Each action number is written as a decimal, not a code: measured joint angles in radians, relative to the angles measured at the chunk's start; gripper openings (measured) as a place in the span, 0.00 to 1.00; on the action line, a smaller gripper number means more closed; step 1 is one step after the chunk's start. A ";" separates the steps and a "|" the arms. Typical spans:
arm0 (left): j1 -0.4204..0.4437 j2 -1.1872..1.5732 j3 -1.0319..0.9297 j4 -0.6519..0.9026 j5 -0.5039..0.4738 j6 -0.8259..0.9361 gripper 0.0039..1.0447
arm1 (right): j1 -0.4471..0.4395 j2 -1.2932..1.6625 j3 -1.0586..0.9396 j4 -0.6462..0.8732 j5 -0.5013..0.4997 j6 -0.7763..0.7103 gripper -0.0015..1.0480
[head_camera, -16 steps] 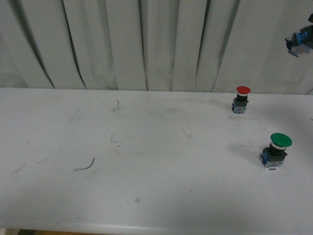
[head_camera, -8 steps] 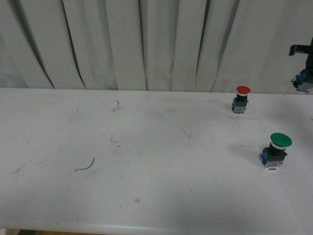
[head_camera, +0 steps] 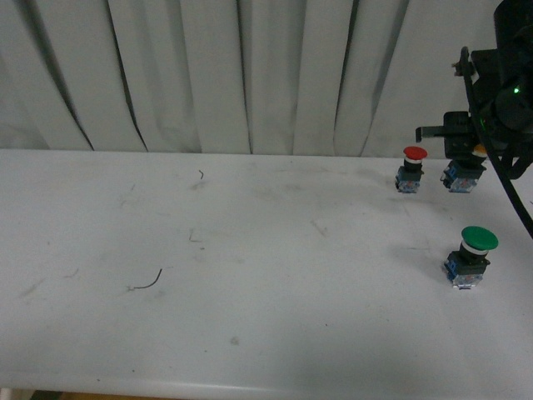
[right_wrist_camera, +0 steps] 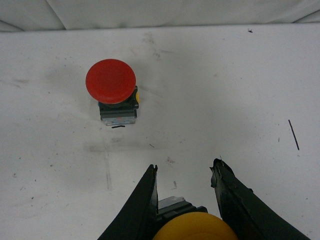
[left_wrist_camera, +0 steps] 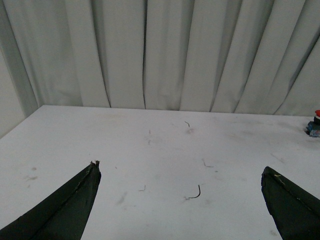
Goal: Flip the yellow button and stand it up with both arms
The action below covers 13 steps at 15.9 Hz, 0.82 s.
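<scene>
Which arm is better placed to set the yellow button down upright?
Right. The right gripper holds the yellow button cap-up beside the red button; the left gripper hangs open, far off.

Three push-buttons on one table [head_camera: 250, 250]: one red button [head_camera: 414, 168]; one green button [head_camera: 473, 257]; one yellow button [right_wrist_camera: 195, 229] (partly hidden).

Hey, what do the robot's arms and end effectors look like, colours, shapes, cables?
All black. The right arm is bulky and boxy, with a small green light on it and a black cable trailing below. The right end effector and left end effector each have two flat, angular fingers tapering to slightly chipped tips. The left arm itself is out of view.
</scene>
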 joint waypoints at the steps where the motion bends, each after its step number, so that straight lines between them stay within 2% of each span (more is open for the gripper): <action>1: 0.000 0.000 0.000 0.000 0.000 0.000 0.94 | 0.006 0.024 0.036 -0.035 0.008 0.001 0.31; 7: 0.000 0.000 0.000 0.000 0.000 0.000 0.94 | 0.080 0.103 0.097 -0.066 0.030 0.000 0.31; 13: 0.000 0.000 0.000 0.000 0.000 0.000 0.94 | 0.042 0.128 0.092 -0.031 0.074 0.000 0.31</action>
